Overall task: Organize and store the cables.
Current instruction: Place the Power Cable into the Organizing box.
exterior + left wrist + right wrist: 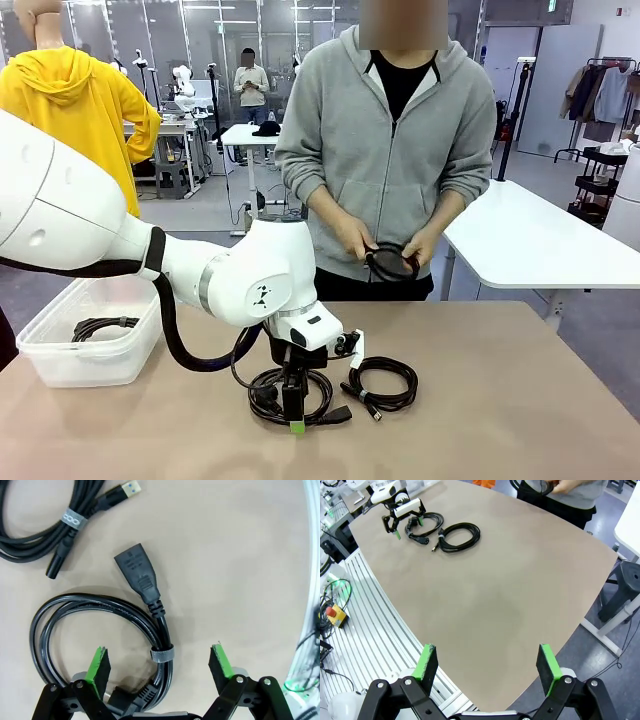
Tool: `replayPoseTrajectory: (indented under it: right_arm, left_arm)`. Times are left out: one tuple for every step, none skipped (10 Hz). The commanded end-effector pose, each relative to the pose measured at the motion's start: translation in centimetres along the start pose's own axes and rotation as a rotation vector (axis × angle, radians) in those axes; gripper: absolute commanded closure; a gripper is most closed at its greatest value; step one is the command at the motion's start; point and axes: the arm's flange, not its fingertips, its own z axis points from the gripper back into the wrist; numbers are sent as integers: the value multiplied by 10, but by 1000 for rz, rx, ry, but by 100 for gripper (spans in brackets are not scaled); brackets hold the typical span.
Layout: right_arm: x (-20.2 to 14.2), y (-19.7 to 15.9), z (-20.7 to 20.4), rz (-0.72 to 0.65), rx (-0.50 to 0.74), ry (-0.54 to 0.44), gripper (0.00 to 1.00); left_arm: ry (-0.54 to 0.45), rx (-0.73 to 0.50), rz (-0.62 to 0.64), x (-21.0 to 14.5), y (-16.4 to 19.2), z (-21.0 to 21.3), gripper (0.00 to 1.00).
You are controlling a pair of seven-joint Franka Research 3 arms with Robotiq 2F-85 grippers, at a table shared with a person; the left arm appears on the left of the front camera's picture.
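Observation:
A black cable coil bound with a grey strap lies on the tan table, near the front middle. My left gripper points straight down over it. In the left wrist view the left gripper is open, its green pads standing either side of the strapped section of this coil. A second coil lies just to the right, also seen in the left wrist view. The person holds a third coil in both hands. My right gripper is open above the table's edge, holding nothing.
A clear plastic bin stands at the table's left end with a coiled cable inside. The thick black hose loops from my left arm. The right wrist view shows a wide bare stretch of table and a slatted frame beyond its edge.

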Motion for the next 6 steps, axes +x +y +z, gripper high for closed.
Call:
replayPoseTrajectory:
  right_arm:
    - [1,0,1,-9,3,-7,0]
    - [1,0,1,-9,3,-7,0]
    - [1,0,1,-9,3,-7,0]
    - [1,0,1,-9,3,-7,0]
    - [1,0,1,-9,3,-7,0]
    - [1,0,1,-9,3,-7,0]
  left_arm:
    - [3,-13,28,3,7,-1,0]
    - [9,-8,36,3,8,-2,0]
    - [14,-7,42,2,9,-5,0]
    - [22,-7,46,3,9,-6,0]
    - [25,-14,49,2,9,-8,0]
    - [47,-19,52,1,7,-11,0]
